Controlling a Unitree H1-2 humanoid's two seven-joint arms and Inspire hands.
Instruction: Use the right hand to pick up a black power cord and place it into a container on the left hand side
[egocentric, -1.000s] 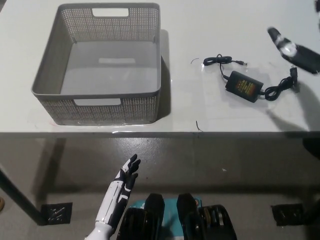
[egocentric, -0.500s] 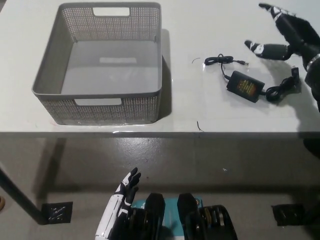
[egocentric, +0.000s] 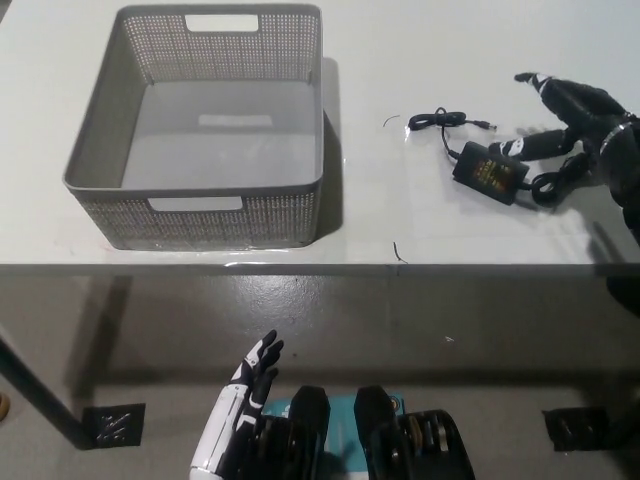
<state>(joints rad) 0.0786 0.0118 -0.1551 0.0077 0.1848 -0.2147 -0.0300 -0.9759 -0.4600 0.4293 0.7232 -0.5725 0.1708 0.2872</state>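
Right hand (egocentric: 572, 118), fingers spread, is hovering over power cord (egocentric: 489, 168) near the desk (egocentric: 400, 60) right edge; should be closing on the adapter brick, not loose loops. Left hand (egocentric: 240, 400) is idling below the front edge.

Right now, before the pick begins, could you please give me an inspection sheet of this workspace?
Surface: white table, flat; a few small dark marks near its front edge.
Job's things: black power cord with its adapter brick lies at the table's right; grey perforated basket stands at the left, with nothing in it.
Clutter: nothing seen.
Hands: right robot hand is open over the cord's right end, fingers spread, not gripping yet; left robot hand rests open below the table edge.
Cables: the cord's thin lead is looped at the left, the thicker lead coiled at the right.
Surroundings: grey floor; table leg at lower left.
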